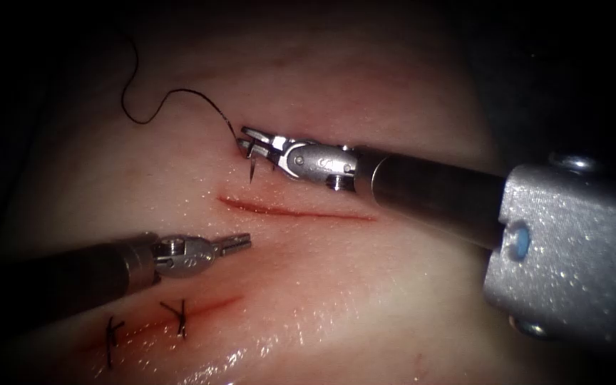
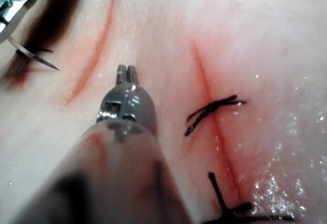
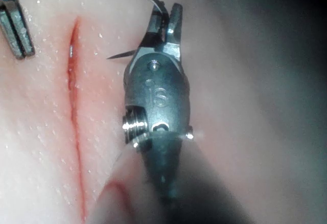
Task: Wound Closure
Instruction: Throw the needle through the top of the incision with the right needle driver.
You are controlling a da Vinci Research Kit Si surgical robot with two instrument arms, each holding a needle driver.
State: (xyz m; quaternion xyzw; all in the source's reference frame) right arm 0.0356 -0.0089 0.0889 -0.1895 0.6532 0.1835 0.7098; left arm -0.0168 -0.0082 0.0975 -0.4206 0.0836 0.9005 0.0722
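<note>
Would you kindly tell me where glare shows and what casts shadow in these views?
Endoscope view: light pools on the mid tissue, margins dark, wet glare near the stitches. Left wrist view: the right tool, gripping the needle toward its thread end, clear of tissue beside the cut, casts a shadow; the left tool holds nothing.

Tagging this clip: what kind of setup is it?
Likely a bench suturing-practice rig: bare tissue with an open cut and two tied stitches, right pincer holding the needle, left pincer holding nothing.
</note>
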